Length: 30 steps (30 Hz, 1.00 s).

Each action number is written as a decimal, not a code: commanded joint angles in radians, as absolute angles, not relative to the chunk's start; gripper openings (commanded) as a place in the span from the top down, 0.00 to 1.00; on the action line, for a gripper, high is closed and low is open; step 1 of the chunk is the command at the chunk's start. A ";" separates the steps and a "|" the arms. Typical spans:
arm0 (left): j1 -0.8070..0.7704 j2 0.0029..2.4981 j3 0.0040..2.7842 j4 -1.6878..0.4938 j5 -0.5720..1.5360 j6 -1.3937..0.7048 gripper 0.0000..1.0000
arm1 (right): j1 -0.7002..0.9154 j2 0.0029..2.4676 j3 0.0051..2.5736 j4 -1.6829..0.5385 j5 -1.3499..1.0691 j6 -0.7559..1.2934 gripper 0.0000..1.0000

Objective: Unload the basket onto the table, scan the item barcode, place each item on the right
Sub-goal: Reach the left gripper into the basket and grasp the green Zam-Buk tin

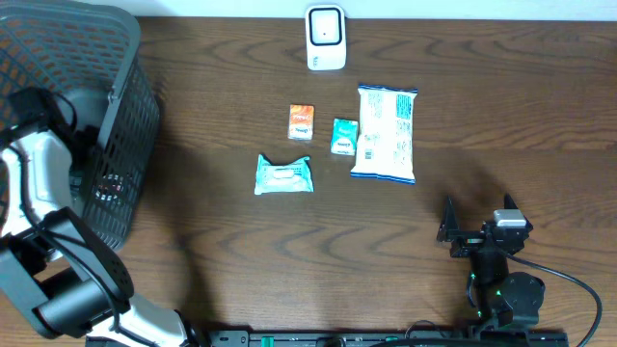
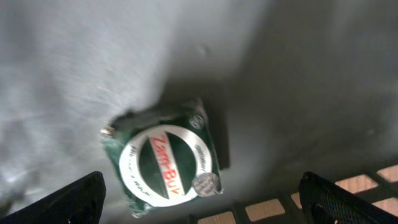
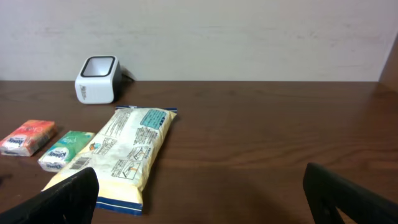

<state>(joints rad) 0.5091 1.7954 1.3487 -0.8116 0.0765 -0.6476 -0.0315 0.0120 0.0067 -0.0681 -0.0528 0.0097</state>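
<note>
Items to scan, as we count them: an orange packet (image 1: 302,121), a teal packet (image 1: 344,136), a large white bag (image 1: 385,133) and a pale blue wipes pack (image 1: 283,174). All four lie flat at the middle of the table (image 1: 501,77). The first three sit in a row, and the wipes pack lies nearer the arms, apart from them.

A fifth, a green packet (image 2: 165,162) with a round white-and-red label, lies on the floor of the black mesh basket (image 1: 125,125) at the table's left end.

Barcode scanner (image 1: 326,39): white, upright at the far edge behind the row, touching nothing.

Left gripper (image 2: 211,202): inside the basket above the green packet, jaws spread fully, holding nothing.

Right gripper (image 1: 479,226): at the near right of the table, well apart from the large white bag, jaws likewise wide and empty. Its wrist view shows us the bag, both small packets and the scanner ahead of it.
</note>
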 commanded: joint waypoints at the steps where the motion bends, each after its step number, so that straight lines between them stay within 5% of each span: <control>1: 0.467 1.828 1.351 -0.829 -0.014 -0.681 0.02 | -0.038 0.007 0.006 -0.072 -0.052 0.002 0.01; 21: 0.488 2.020 1.343 -0.830 -0.031 -0.851 0.02 | -0.038 0.007 0.006 -0.072 -0.052 0.002 0.01; 30: 0.488 1.974 1.356 -0.839 -0.031 -0.839 0.41 | -0.038 0.007 0.006 -0.072 -0.052 0.002 0.01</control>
